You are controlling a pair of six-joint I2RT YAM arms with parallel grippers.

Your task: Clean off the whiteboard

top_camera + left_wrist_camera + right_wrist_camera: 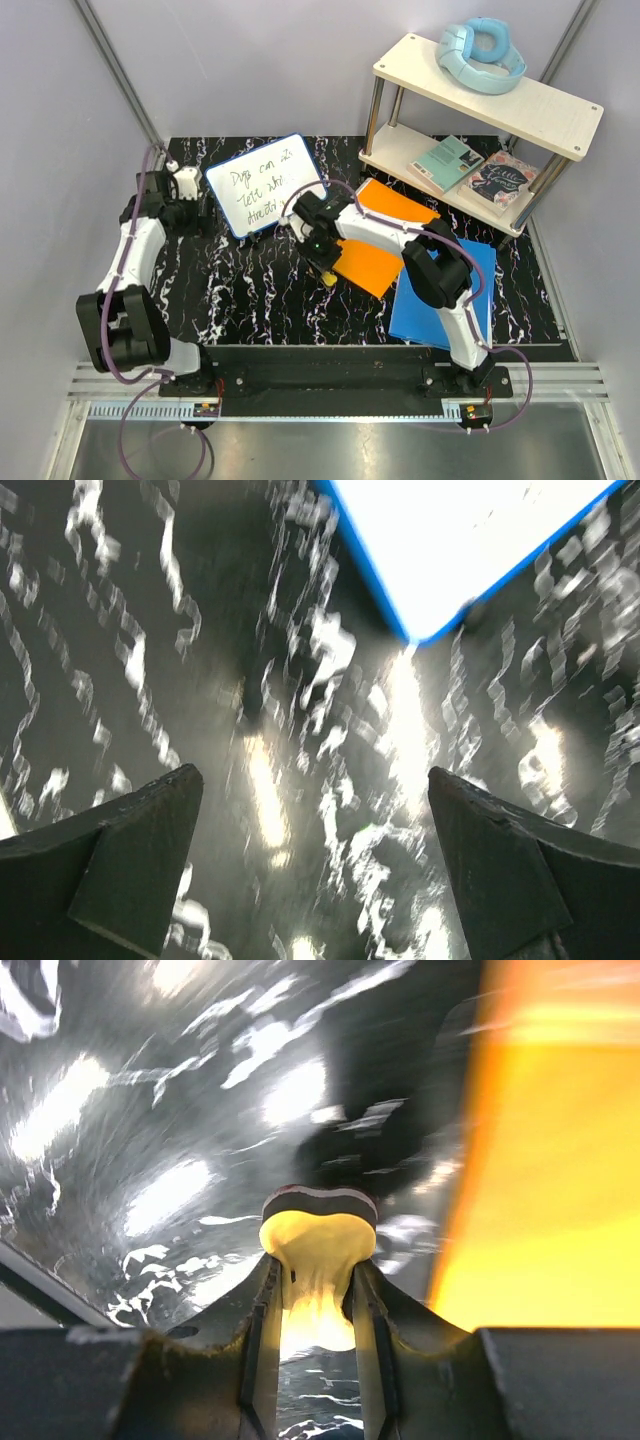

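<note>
**Get the felt flat on the board before you sweep**

Your right hand (pixel 318 1290) is clenched on a yellow eraser (pixel 318 1235), with the dark felt face at the far end, pointing away from the wrist. It hovers over the tabletop (pixel 250 290) at the edge of the orange folder (pixel 365 262), near the whiteboard (pixel 265 185) but apart from it. The whiteboard sits back and left of centre, turned at an angle, and none of its writing is wiped yet.

Your left hand (pixel 315 800) is released, fingers wide, just beside the board's left edge.

The step in hand looks like carrying the eraser onto the board. Land the felt square to the surface, press moderately and stroke along the written lines. A light board will probably slide, so consider bracing its frame with the left hand.

There are three lines of black handwriting. The first seems to begin "Dogs can", and the other two seem to read "tell which direction".
</note>
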